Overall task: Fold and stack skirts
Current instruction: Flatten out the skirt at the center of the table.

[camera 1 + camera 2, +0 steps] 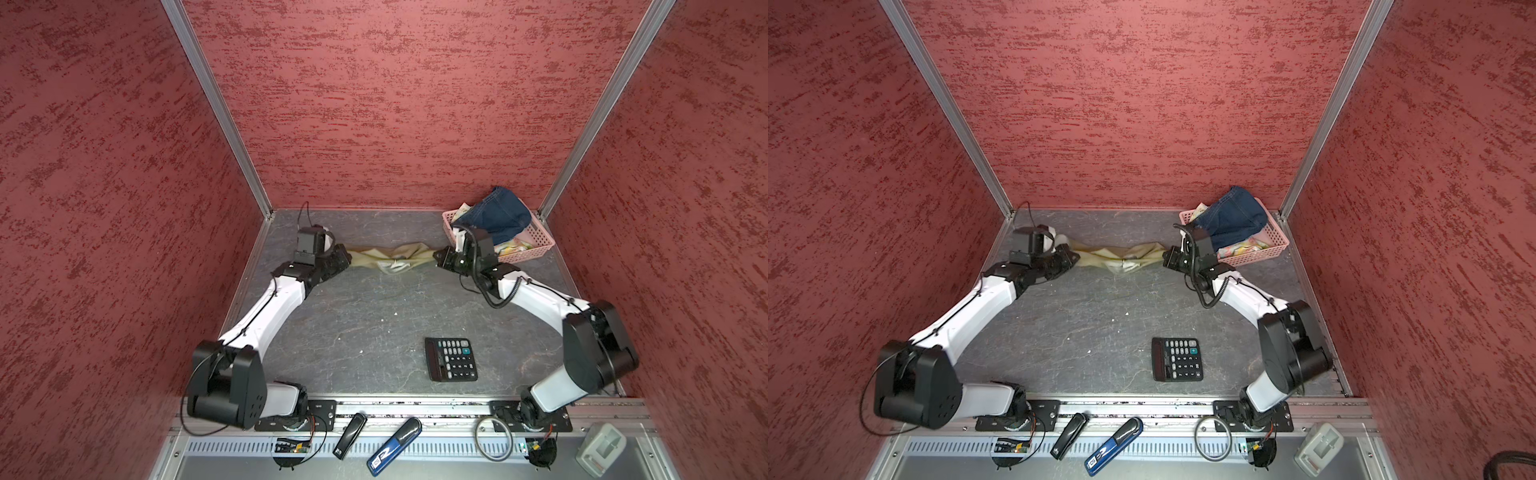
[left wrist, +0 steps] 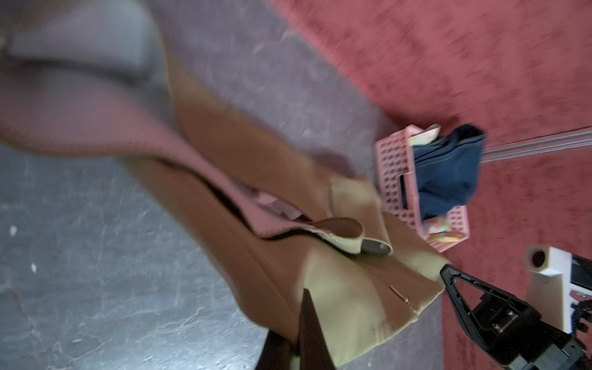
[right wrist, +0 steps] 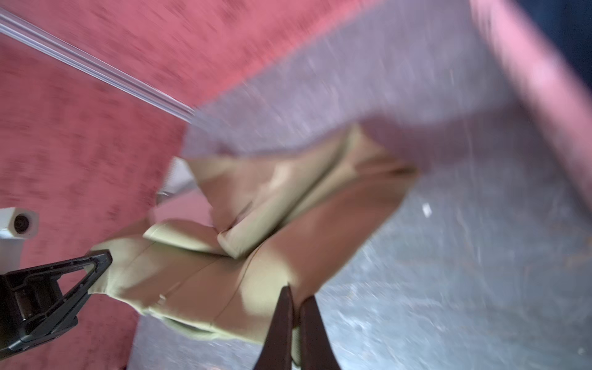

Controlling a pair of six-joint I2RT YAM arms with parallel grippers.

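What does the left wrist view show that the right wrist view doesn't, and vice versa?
Left wrist only: the pink basket in sharp view, with the denim skirt draped over it and the floral skirt inside, plus the right gripper pinched on the far end of the olive skirt. Right wrist only: the left gripper shut on the opposite end; one corner holds just a pink and dark blur I cannot identify. Both: that skirt stretched between the grippers over the grey table, and the red wall.
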